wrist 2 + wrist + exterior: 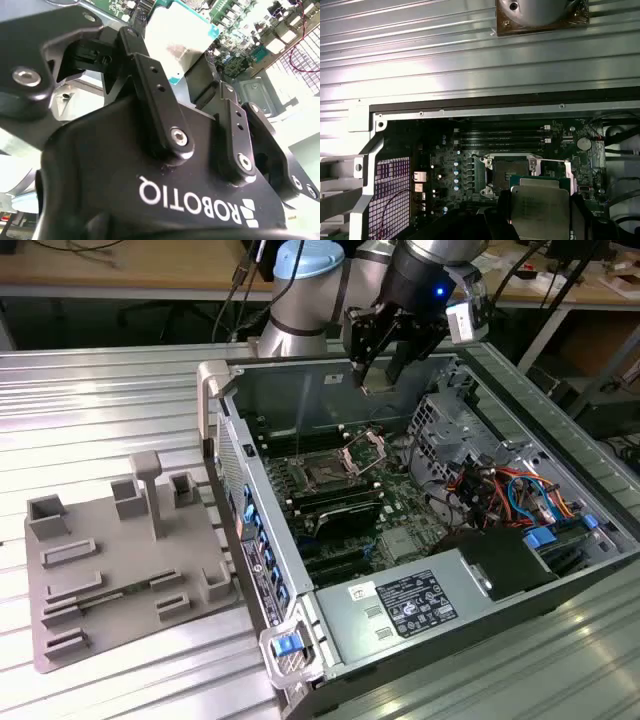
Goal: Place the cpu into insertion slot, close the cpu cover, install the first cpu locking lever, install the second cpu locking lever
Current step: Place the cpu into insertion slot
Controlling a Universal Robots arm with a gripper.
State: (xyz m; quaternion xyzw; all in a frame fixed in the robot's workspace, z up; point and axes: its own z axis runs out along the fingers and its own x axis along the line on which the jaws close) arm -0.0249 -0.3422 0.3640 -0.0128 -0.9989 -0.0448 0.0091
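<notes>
My gripper [378, 380] hangs above the open computer case, shut on the cpu [379, 390], a small flat square chip. In both wrist views the cpu [540, 205] [177, 42] sits clamped between the two black fingers [150, 80], metal top showing. The insertion slot [328, 476] lies on the motherboard below and toward the exterior view's left of the gripper, its dark centre uncovered [509, 172]. The cpu cover [365, 448] stands tilted up at the slot's right edge. In the first wrist view the held chip overlaps one corner of the slot.
Black memory slots [340, 505] run beside the socket. A grey power supply box [410, 605] fills the case's near end. A drive cage [440, 425] and coloured cables [510, 495] crowd the exterior view's right. A grey fixture plate [120, 560] lies outside the case on the left.
</notes>
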